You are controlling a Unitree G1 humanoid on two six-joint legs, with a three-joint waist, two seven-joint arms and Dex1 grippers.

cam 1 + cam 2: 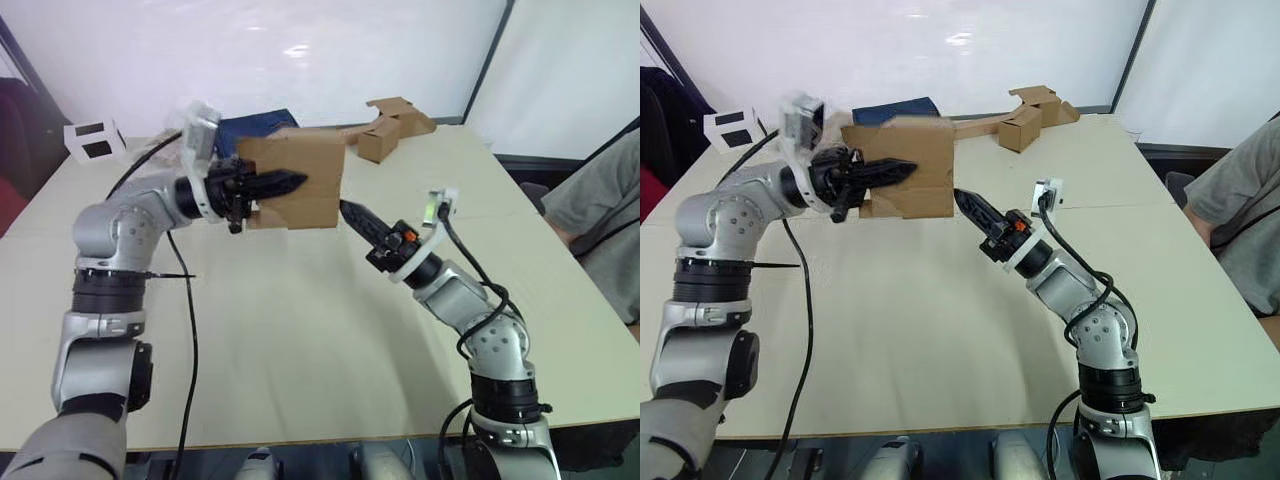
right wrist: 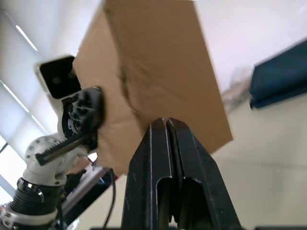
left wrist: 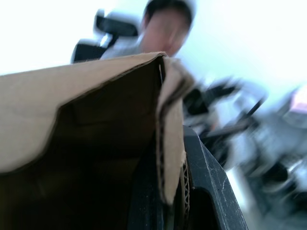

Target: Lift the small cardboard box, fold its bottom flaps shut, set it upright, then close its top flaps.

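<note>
The small cardboard box [image 1: 318, 158] hangs in the air above the table, tipped on its side. My left gripper [image 1: 297, 182] is shut on one of its walls. In the left wrist view that cardboard wall [image 3: 168, 124] sits against a black finger [image 3: 208, 187], with the box's dark inside beside it. My right gripper [image 1: 347, 208] is shut, and its tip touches the box's lower right corner. From the right wrist, the joined fingertips [image 2: 165, 123] press on a plain brown face [image 2: 158, 67]. A lower panel [image 1: 300, 213] hangs under the left gripper. I cannot tell top flaps from bottom flaps.
At the table's far side lie another brown box joined to cardboard strips [image 1: 393, 127], a dark blue thing [image 1: 255, 128] and a white cube with black squares [image 1: 92, 140]. A person [image 1: 600, 215] sits at the right edge. The pale table [image 1: 300, 330] stretches below the arms.
</note>
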